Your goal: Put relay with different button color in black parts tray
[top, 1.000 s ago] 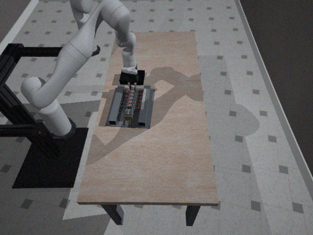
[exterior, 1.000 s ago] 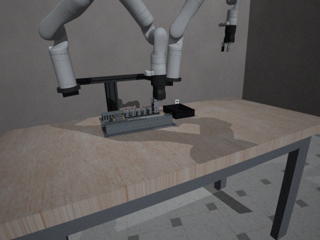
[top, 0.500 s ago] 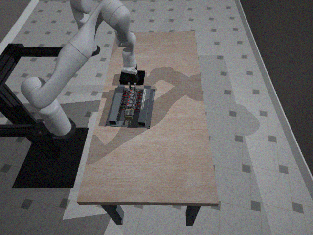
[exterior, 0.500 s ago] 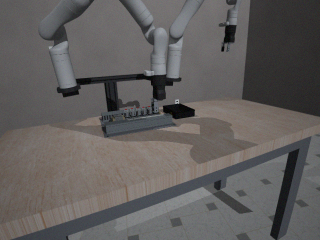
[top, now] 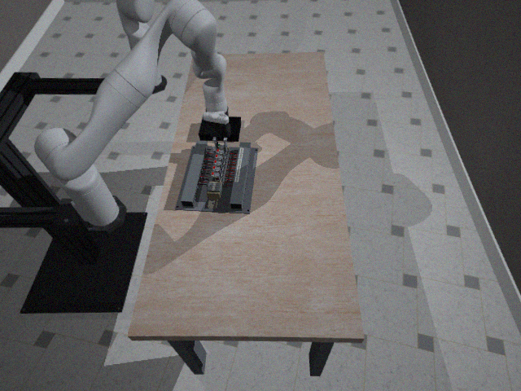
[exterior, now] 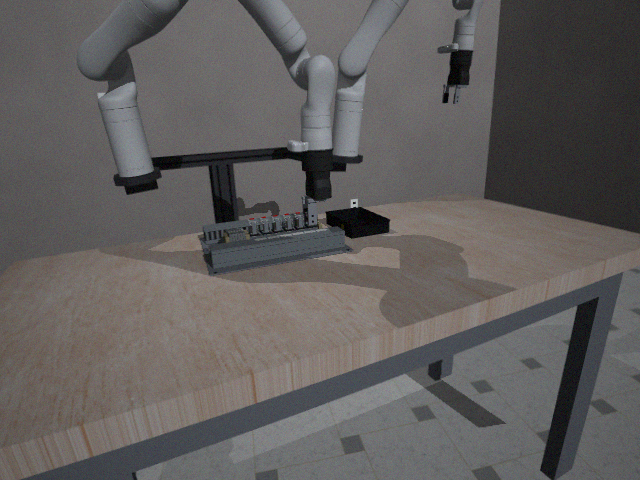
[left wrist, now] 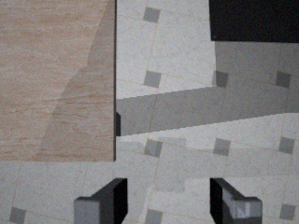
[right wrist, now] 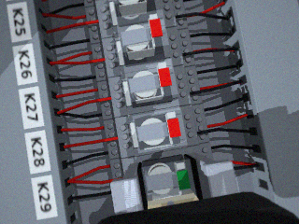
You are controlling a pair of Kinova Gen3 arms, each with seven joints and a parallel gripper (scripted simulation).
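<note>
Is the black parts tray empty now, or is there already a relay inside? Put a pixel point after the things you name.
Cannot tell: the exterior view shows the tray (top: 236, 129) (exterior: 357, 228) only obliquely, its floor dark, and in the top view the right arm covers part of it.
</note>
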